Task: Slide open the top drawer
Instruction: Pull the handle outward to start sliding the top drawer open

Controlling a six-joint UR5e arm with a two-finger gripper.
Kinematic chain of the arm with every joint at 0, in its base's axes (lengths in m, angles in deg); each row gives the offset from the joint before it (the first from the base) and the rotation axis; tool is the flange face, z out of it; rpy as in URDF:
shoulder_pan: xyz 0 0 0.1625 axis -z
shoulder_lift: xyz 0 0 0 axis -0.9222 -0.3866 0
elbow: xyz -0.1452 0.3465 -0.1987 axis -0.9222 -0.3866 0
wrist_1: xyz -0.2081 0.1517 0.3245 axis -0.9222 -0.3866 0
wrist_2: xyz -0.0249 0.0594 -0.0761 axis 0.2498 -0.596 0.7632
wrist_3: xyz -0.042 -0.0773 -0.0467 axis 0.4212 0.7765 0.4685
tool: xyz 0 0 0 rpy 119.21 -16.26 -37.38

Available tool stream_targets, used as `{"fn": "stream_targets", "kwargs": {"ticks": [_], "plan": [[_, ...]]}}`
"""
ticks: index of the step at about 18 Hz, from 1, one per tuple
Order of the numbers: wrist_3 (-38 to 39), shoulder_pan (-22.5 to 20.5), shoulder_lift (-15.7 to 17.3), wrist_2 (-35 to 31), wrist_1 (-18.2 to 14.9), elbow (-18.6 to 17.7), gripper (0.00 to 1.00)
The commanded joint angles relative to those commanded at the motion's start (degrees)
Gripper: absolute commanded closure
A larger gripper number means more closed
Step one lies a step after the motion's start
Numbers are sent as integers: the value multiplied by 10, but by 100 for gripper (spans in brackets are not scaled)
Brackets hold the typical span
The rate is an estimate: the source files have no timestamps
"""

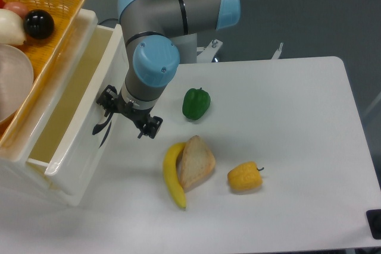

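Fixed camera: the top drawer [71,117] stands at the left edge of the bench [286,147], drawn well out of its cabinet, its hollow interior exposed. The hand [128,114] sits at the drawer's front by the black handle [102,128]; it is open, not clenched on it. Judgement: opening largely accomplished; little travel remains.

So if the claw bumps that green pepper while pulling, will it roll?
Probably a little. The green pepper looks rounded and glossy, so a nudge may rock or roll it, though its lobes should stop it soon. It likely is light and hollow. It lies apart from the claw.
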Motion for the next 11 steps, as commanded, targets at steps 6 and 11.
{"fn": "stream_targets", "kwargs": {"ticks": [6,11], "plan": [[-2,0,0,-1,0,2,0],[-6,-7,1,-1,3,7,0]]}}
